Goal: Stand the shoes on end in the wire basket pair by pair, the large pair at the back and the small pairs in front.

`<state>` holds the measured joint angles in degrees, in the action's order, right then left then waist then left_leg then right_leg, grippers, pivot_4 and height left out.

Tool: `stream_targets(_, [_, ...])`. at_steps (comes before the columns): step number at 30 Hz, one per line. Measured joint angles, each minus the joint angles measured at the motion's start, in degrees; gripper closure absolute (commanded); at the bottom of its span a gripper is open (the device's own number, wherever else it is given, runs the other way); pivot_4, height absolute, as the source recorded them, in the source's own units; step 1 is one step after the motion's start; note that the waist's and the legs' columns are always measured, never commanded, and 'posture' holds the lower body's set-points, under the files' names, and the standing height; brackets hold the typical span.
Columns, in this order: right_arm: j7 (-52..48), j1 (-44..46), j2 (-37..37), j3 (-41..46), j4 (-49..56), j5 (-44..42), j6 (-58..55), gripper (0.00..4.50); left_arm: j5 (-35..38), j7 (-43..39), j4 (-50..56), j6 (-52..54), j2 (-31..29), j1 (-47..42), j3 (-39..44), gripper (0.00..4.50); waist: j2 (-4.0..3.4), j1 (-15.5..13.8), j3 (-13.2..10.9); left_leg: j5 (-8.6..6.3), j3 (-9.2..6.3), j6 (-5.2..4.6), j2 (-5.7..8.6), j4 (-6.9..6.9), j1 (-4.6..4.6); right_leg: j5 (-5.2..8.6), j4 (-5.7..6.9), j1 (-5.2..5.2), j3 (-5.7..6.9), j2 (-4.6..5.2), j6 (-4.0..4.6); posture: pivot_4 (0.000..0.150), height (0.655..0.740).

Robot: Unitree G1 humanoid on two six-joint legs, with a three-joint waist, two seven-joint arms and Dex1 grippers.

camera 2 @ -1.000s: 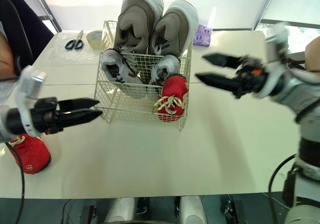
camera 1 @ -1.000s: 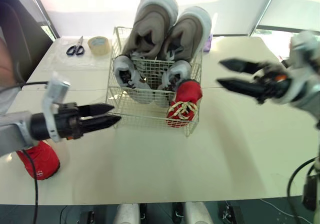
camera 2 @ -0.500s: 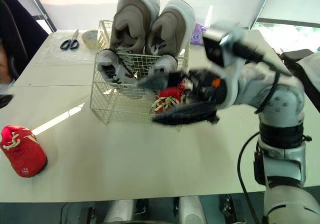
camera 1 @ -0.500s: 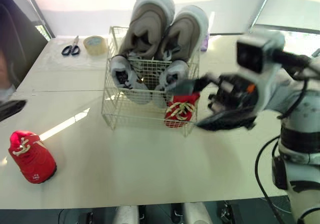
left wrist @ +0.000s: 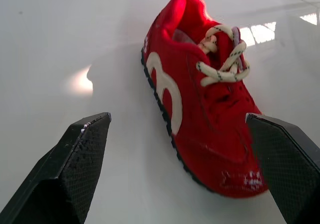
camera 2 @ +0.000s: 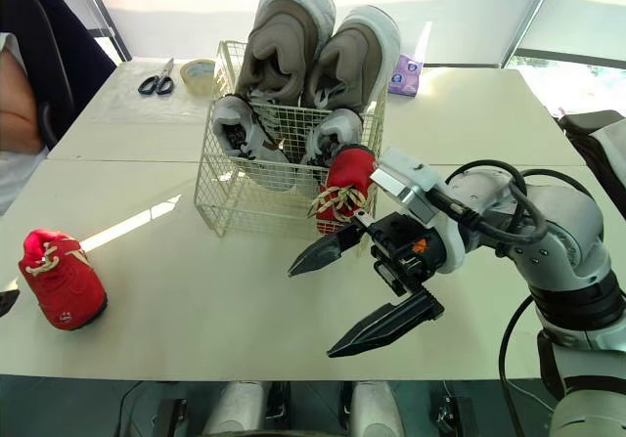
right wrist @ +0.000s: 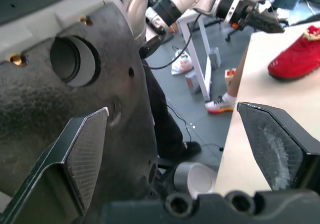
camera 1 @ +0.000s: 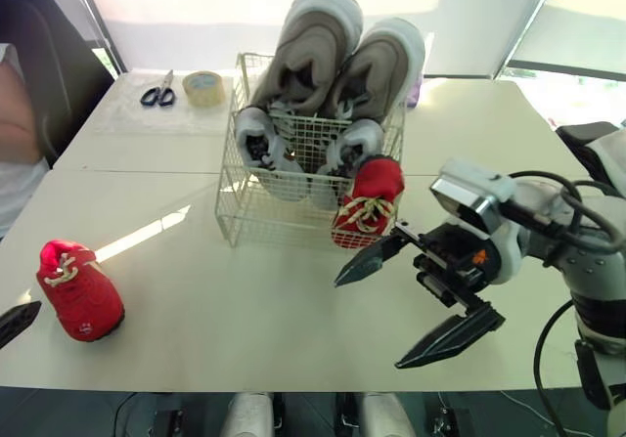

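On the pale, smooth counter, a white wire basket of square mesh holds five shoes standing on end: two large grey-brown trainers with thick white soles at the back, two small grey shoes before them, and one small red shoe at the front right corner. A second red shoe, with a red upper, cream laces and a white side stripe, rests on its sole near the counter's left edge. The right gripper is spread wide and empty just before the basket. The left gripper is spread wide, empty, facing the loose shoe.
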<state>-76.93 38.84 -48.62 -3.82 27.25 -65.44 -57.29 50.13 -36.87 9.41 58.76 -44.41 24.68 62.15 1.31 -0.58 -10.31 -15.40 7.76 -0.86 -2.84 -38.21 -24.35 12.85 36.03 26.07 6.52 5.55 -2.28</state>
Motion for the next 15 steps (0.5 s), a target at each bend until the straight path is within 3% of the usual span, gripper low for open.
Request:
stream_targets(6, [1.93,-1.1,-0.17,1.1,0.25,-0.55,0.02,0.0,-1.73,0.06,-5.02,-1.77,-0.06,-6.46,-7.2,0.05,0.03,0.72,0.02,0.01,0.1,0.0,-0.01,0.02,-0.05,-0.02,0.04,0.09,-0.01,0.03,-0.01,0.15,0.74])
stream_targets(10, [4.43,-2.26,-0.23,2.59,1.01,-2.09,-0.7,0.0,-5.83,0.72,-10.02,-5.99,0.02,-10.19,-12.19,1.92,0.03,1.23,0.03,0.01,0.1,0.0,-0.01,0.02,-0.04,-0.03,0.08,0.08,0.0,0.04,-0.01,0.15,0.74])
stream_targets(15, [6.09,-2.81,-0.59,3.12,1.83,-2.36,-0.93,0.0,-6.73,1.06,-11.52,-7.46,-0.01,-11.67,-12.41,4.15,-0.05,1.07,0.08,0.01,0.1,0.01,0.0,0.02,-0.03,-0.02,0.09,0.1,0.0,0.09,0.0,0.15,0.74])
